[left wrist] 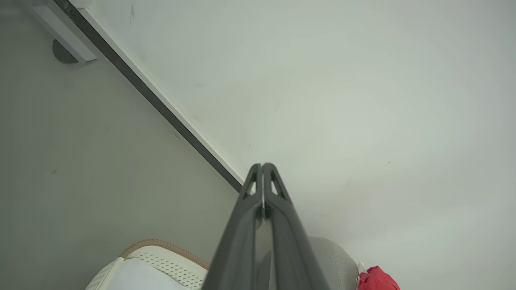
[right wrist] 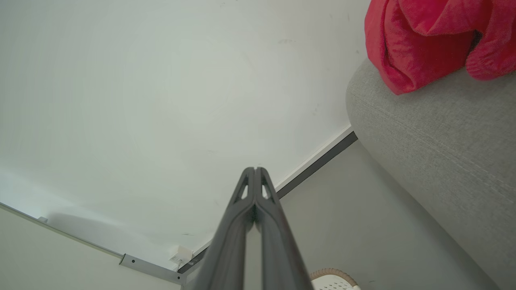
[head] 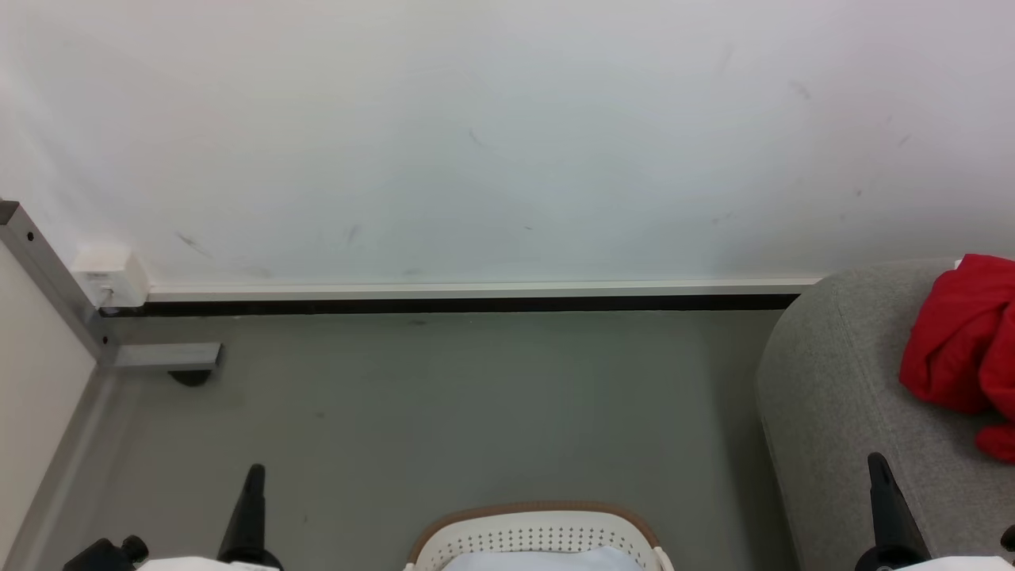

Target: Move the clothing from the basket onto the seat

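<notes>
Left gripper (head: 254, 474) and right gripper (head: 875, 463) are both pinched closed and empty either side of the basket (head: 539, 530), while the red clothing (head: 963, 333) lies bunched on the grey seat (head: 833, 396), looking soft, light and floppy, best pinched at a raised fold.

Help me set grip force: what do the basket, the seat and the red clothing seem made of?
The basket: probably smooth white plastic, going by its even rows of punched holes; its brown rim looks woven or corded. The seat: grey upholstery fabric, matte, with a visible weave. The clothing: soft red cloth, matte, lying in loose folds.
</notes>
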Robot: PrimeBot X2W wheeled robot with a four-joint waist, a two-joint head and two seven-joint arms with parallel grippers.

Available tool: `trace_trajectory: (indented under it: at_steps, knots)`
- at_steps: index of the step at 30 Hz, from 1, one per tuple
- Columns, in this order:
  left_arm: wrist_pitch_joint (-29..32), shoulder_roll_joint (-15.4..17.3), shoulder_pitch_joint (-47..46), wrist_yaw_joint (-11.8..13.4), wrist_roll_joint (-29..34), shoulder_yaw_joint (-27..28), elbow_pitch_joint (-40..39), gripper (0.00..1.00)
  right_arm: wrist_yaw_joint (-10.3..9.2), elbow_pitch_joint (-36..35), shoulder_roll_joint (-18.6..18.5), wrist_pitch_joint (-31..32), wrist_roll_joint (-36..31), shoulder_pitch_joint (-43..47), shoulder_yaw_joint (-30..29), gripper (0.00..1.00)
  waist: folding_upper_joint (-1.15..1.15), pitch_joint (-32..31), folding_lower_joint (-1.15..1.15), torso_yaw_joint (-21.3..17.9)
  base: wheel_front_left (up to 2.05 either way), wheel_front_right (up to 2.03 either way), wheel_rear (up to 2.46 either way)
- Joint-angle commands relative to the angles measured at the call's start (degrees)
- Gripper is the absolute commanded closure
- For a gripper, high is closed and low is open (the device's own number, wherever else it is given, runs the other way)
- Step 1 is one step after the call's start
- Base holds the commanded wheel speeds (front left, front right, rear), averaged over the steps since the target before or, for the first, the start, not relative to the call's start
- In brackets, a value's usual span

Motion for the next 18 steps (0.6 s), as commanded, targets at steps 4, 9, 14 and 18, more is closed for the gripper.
trace_trajectory:
  at_steps: [4,9,14,18]
  knots:
    - [0.94,0.07,-1.58,-0.48,-3.15,0.73,-0.33,1.00,-0.07,-0.37,-0.40,0.77,3.30,-1.77,-0.67,1.00,0.00,0.06,0.00,0.05,0.00,0.00,0.00]
    - [1.79,-0.13,-1.90,-0.69,-6.01,1.19,-0.12,1.00,-0.07,-0.23,-0.37,1.62,6.40,-2.01,-1.20,1.00,0.00,0.14,0.00,0.11,0.00,0.00,0.00]
    - [2.57,-0.35,-2.30,-0.91,-8.70,1.56,0.07,1.00,-0.08,-0.10,-0.33,2.42,9.38,-2.39,-1.64,1.00,0.00,0.23,0.00,0.17,0.00,0.00,0.00]
    - [3.23,-0.51,-2.56,-1.06,-10.95,1.87,0.22,1.00,-0.09,0.00,-0.29,3.00,11.51,-2.69,-2.02,1.00,0.00,0.29,0.00,0.22,0.00,0.00,0.00]
